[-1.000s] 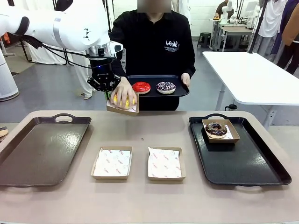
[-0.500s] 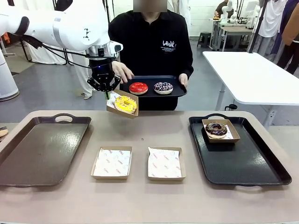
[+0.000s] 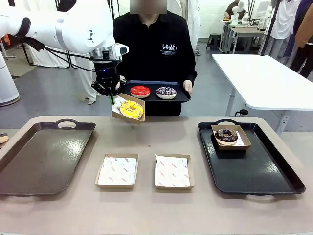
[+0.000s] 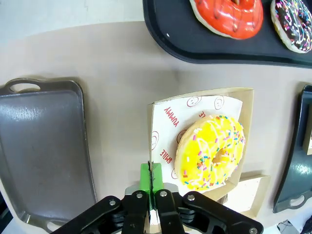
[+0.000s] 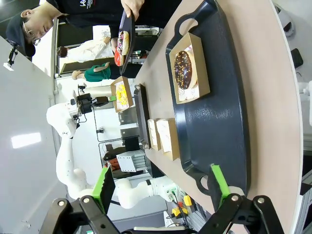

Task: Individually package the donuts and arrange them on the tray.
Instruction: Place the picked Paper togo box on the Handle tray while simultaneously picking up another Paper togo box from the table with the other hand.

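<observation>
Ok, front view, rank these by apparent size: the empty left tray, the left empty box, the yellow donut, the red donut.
1. empty left tray
2. left empty box
3. yellow donut
4. red donut: it looks only slightly smaller and sits farther from the camera, so the two donuts may match.

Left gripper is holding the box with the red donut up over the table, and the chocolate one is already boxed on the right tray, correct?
Not quite. The box in the left gripper carries the yellow donut, not the red one; the left wrist view shows it. The red donut lies on the person's tray. The chocolate donut is indeed boxed on the right tray.
</observation>
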### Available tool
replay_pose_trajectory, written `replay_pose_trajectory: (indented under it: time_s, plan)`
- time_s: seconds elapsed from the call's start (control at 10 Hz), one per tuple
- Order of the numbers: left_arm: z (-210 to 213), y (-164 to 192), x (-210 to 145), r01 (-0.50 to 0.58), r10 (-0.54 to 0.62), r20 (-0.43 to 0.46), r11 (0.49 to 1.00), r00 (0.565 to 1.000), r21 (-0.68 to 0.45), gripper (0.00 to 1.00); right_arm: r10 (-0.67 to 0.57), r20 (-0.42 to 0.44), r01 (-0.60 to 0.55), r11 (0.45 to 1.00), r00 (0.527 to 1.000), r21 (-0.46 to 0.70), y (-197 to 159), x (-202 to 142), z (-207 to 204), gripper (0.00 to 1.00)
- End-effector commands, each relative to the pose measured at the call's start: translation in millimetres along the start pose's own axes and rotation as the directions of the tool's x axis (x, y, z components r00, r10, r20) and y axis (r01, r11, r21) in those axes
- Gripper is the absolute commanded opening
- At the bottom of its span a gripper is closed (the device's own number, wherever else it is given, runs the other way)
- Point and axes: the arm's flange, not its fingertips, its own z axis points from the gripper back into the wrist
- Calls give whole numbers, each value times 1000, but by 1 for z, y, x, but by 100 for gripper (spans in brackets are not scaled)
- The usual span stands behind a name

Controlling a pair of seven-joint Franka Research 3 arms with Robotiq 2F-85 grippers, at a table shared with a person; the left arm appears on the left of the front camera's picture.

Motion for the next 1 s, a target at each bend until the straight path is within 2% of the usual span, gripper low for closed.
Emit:
replay_pose_trajectory:
  time_s: [0.0,0.4,0.5,0.7,0.9]
  plan:
    - [0,1,0,9,-9,1,1000,1000,-11,0,-9,-1,9,1000,1000,3,1,-1,0,100]
    - [0,0,0,0,0,0,1000,1000,0,1,0,0,0,1000,1000,0,0,0,0,100]
    - [9,20,-10,-21,21,0,999,1000,-39,1,45,-46,-48,996,998,-76,21,-9,-8,100]
    - [40,72,-33,-30,36,62,995,997,-97,1,119,-129,-148,957,985,-250,92,-26,-46,100]
    - [53,117,-52,-58,65,71,994,995,-91,1,154,-177,-210,906,972,-366,164,-41,-80,100]
